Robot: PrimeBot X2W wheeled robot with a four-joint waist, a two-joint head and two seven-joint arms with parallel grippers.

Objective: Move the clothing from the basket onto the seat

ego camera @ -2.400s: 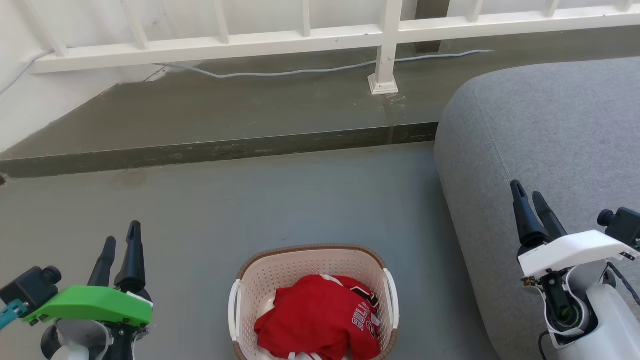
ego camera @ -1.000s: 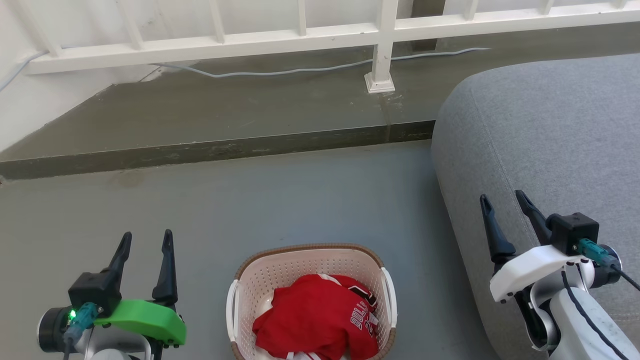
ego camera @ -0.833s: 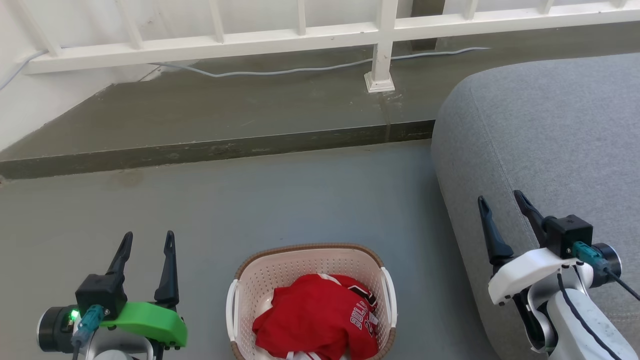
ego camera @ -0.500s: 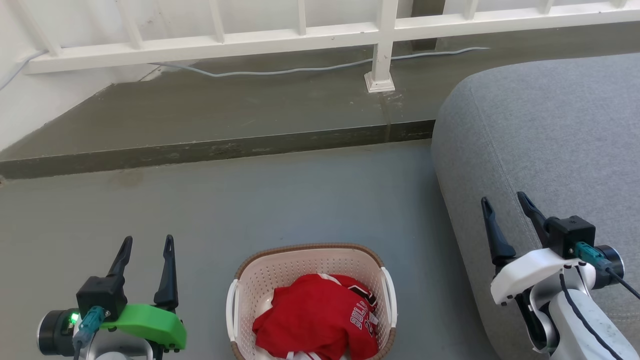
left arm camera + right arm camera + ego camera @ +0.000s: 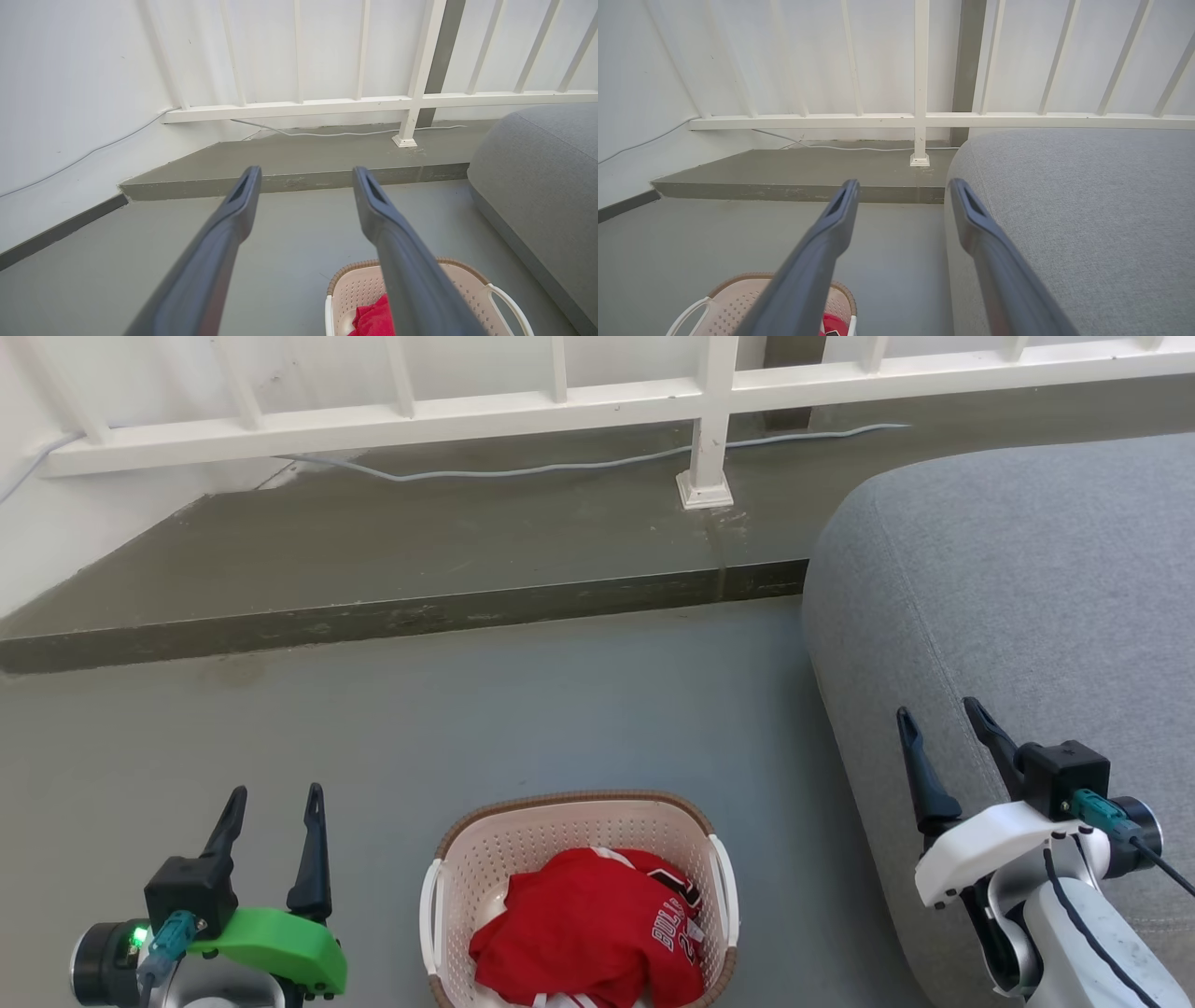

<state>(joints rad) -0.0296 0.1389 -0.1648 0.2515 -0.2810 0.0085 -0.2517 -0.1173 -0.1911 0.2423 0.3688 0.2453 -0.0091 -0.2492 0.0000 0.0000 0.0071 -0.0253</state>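
The red clothing point(image 5: 588, 933) with "BULLS" lettering lies bunched in the cream basket point(image 5: 523, 840) on the floor at the bottom centre of the head view. The grey seat point(image 5: 1027, 588) rises to the right of the basket. My left gripper point(image 5: 274, 799) stands open to the left of the basket, nothing between its fingers. My right gripper point(image 5: 937, 717) is open over the seat's near edge, also empty. The left wrist view shows the basket point(image 5: 355, 289) and a bit of the clothing point(image 5: 373, 322) low on the right; the right wrist view shows the basket point(image 5: 738, 298) at the bottom left and the seat point(image 5: 1087, 200).
A raised concrete step point(image 5: 392, 560) crosses the floor beyond the basket. Behind it stands a white railing point(image 5: 467, 415) with a post point(image 5: 707, 448), and a pale cable point(image 5: 560, 467) runs along its foot. A white wall point(image 5: 56, 551) closes the left side.
Both grippers have turned at the wrist and stayed open. The left has shifted right towards the basket, the right a little left. The camera has moved slightly.
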